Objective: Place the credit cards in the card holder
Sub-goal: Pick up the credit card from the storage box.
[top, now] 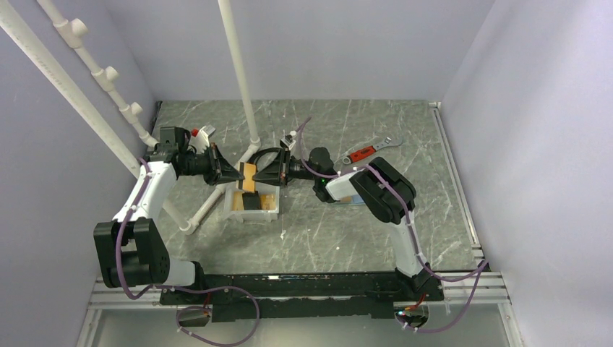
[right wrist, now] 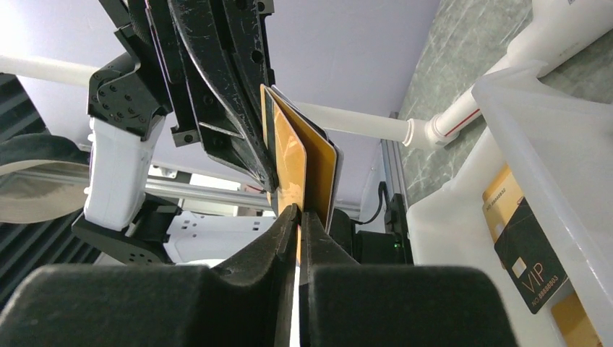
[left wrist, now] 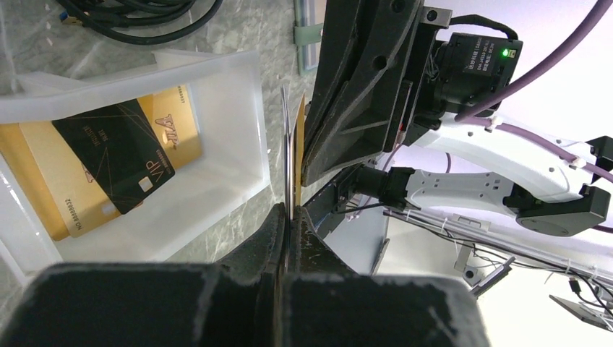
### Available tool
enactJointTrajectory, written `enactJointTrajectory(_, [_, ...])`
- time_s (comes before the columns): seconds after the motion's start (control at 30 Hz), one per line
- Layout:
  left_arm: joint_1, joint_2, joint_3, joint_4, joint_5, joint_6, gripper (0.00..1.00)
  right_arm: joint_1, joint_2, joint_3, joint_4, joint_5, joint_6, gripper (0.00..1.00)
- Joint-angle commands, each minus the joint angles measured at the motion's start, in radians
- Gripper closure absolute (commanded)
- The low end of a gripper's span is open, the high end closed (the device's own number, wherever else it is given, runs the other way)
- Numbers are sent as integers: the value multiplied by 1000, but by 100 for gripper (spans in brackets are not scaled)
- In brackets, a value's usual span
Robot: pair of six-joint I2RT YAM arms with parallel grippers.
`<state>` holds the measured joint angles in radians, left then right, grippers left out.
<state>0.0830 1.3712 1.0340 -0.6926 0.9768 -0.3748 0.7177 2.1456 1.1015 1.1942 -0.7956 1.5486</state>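
Observation:
Between the two grippers, above the white tray, a small fan of credit cards is held on edge. My left gripper is shut on them; a grey card edge runs into its jaws with a gold one beside it. From the opposite side my right gripper is shut on the front gold card, and a second gold card splays behind it. More cards lie in the tray, a black VIP card on gold ones. The grey-green card holder lies on the table, mostly hidden behind the right gripper.
A white pipe frame stands just behind the tray, with a leg running along its left side. A red-handled wrench lies at the back right. The two grippers face each other only a card's width apart.

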Motion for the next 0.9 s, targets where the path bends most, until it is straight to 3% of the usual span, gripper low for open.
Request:
enactJointTrajectory(0.0, [-4, -43, -28, -13, 38, 28, 100, 20, 42, 12, 156, 16, 62, 95])
enactJointTrajectory(0.23, [-3, -45, -59, 11, 55, 21, 100, 23, 47, 9, 179, 24, 67, 80])
enactJointTrajectory(0.3, [-3, -41, -64, 20, 64, 16, 100, 25, 43, 15, 166, 25, 61, 83])
enactJointTrajectory(0.43, [-3, -36, -61, 2, 34, 24, 100, 25, 53, 5, 196, 37, 89, 100])
enactJointTrajectory(0.67, [-3, -7, -58, -61, -57, 56, 93, 23, 72, -40, 226, 49, 95, 100])
enactJointTrajectory(0.87, [-4, 2, -72, -52, -75, 38, 72, 22, 46, -74, 173, 58, 45, 100])
